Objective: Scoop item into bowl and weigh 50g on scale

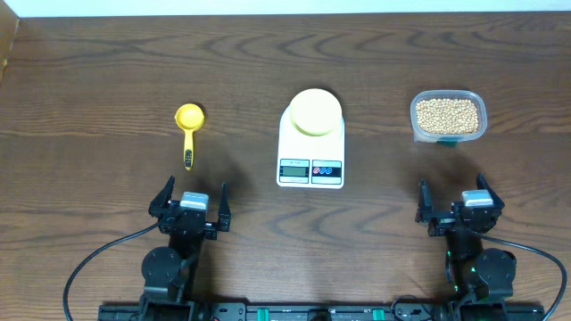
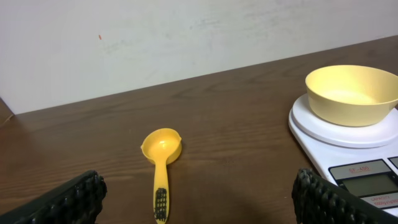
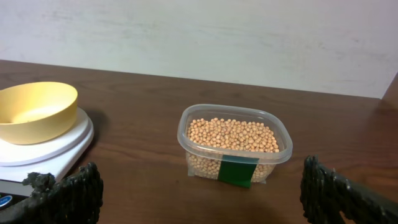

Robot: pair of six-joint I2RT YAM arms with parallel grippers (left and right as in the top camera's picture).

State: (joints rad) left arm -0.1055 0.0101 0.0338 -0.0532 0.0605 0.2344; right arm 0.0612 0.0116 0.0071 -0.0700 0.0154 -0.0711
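The tan beans point(image 1: 447, 114) fill a clear plastic tub point(image 1: 478, 127) at the back right; they also show in the right wrist view point(image 3: 232, 134). The pale yellow bowl point(image 1: 313, 111) sits empty on the white scale point(image 1: 310, 160) at the table's middle; it shows in the left wrist view point(image 2: 352, 93) and the right wrist view point(image 3: 35, 111). A yellow scoop point(image 1: 188, 130) lies left of the scale, bowl end away from me, also in the left wrist view point(image 2: 161, 158). My left gripper point(image 1: 189, 204) is open and empty near the front edge. My right gripper point(image 1: 459, 203) is open and empty, in front of the tub.
The dark wooden table point(image 1: 107, 71) runs to a pale wall at the back. The tub carries a green label point(image 3: 237, 171) on its near side. Black cables trail from both grippers to the front edge.
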